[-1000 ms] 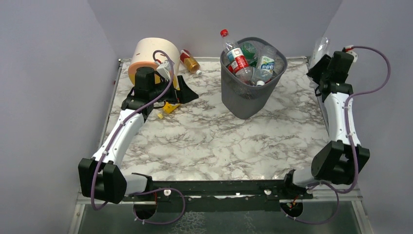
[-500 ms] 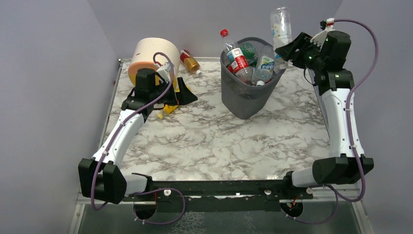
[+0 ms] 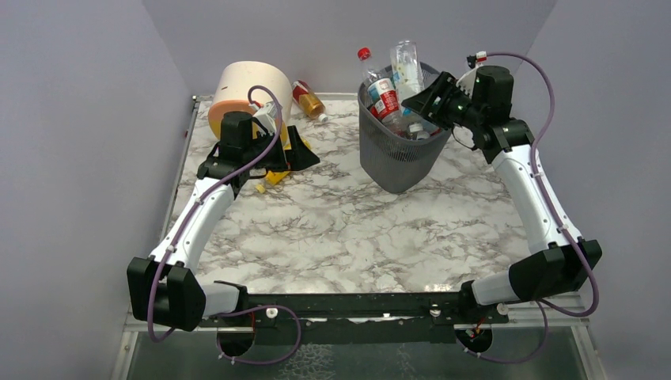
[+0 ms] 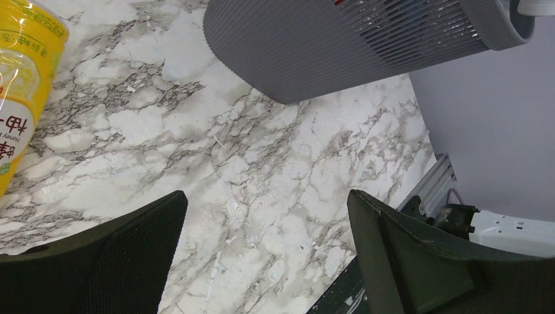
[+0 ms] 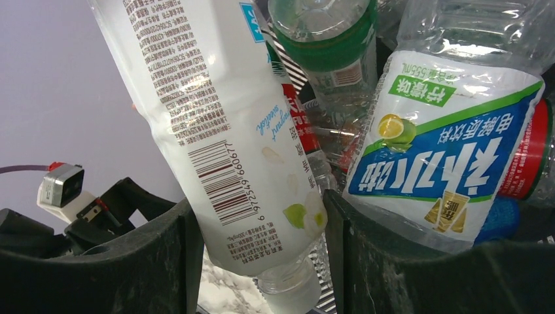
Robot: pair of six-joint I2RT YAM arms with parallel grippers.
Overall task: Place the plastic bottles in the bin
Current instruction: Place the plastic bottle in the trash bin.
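Note:
The dark grey mesh bin (image 3: 399,162) stands at the back of the table and holds several plastic bottles, among them a red-capped one (image 3: 380,87) and one with a blue and green label (image 5: 445,144). My right gripper (image 3: 423,95) (image 5: 258,222) is over the bin's rim, shut on a clear bottle with a white label (image 3: 407,67) (image 5: 222,118), held near its neck with the neck pointing down. My left gripper (image 3: 299,150) (image 4: 265,216) stands open low over the table, nothing between its fingers. A yellow bottle (image 4: 19,85) (image 3: 274,176) lies just beside it.
A round beige and orange container (image 3: 241,87) stands at the back left behind my left arm. An orange bottle (image 3: 308,100) lies against the back wall next to it. The bin (image 4: 314,46) fills the top of the left wrist view.
My right arm has swung from the back right corner leftward to over the bin, carrying the white-labelled bottle. The left arm has not moved.

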